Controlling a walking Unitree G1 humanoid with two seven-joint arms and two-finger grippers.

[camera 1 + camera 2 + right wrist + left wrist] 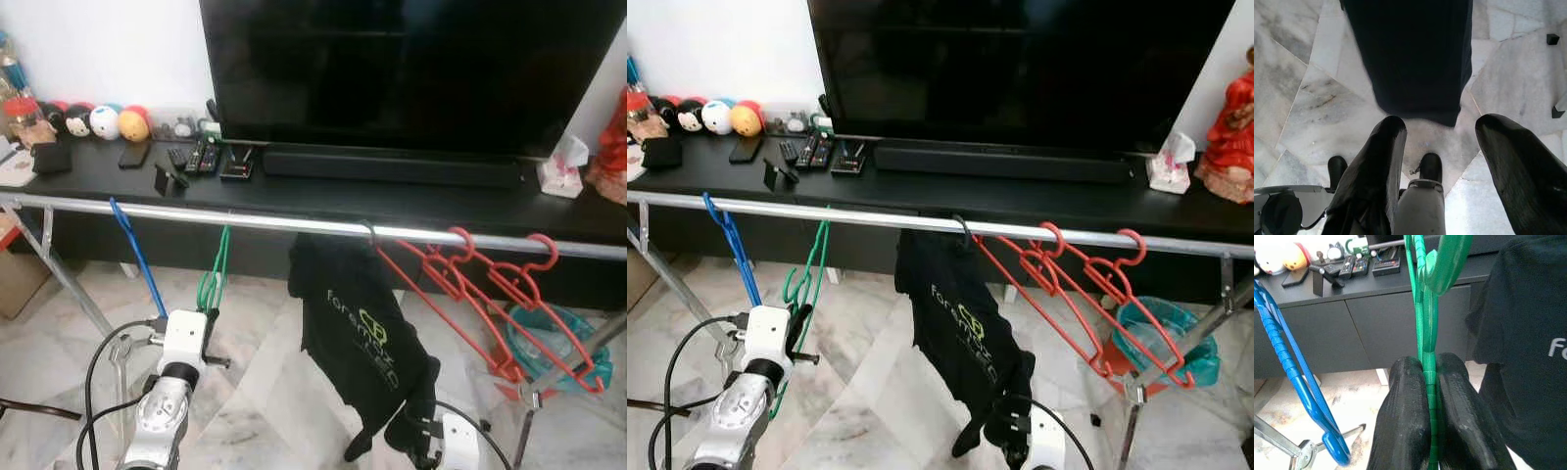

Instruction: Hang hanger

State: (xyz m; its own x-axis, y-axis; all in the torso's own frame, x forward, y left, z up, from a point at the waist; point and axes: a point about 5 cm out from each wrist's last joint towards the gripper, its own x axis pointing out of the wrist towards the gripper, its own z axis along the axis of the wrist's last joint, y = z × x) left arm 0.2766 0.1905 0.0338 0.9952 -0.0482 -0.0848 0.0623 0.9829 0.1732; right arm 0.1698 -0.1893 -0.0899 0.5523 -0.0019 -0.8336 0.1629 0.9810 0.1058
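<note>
My left gripper (1429, 369) is shut on the lower part of a green hanger (214, 274), just below the silver rail (294, 223). The hanger's top reaches up to the rail between a blue hanger (137, 259) and a black T-shirt (362, 343); I cannot tell whether its hook (1444, 264) is over the rail. Low down on the right, my right gripper (1442, 132) is open and holds nothing. It sits by the T-shirt's hem, above the marble floor.
Red hangers (490, 304) hang on the rail's right part, above a teal basket (549, 338). Behind the rail stands a black TV cabinet (392, 196) with a large TV (411, 69), remotes (201, 157), plush toys (103, 122) and a tissue box (560, 171).
</note>
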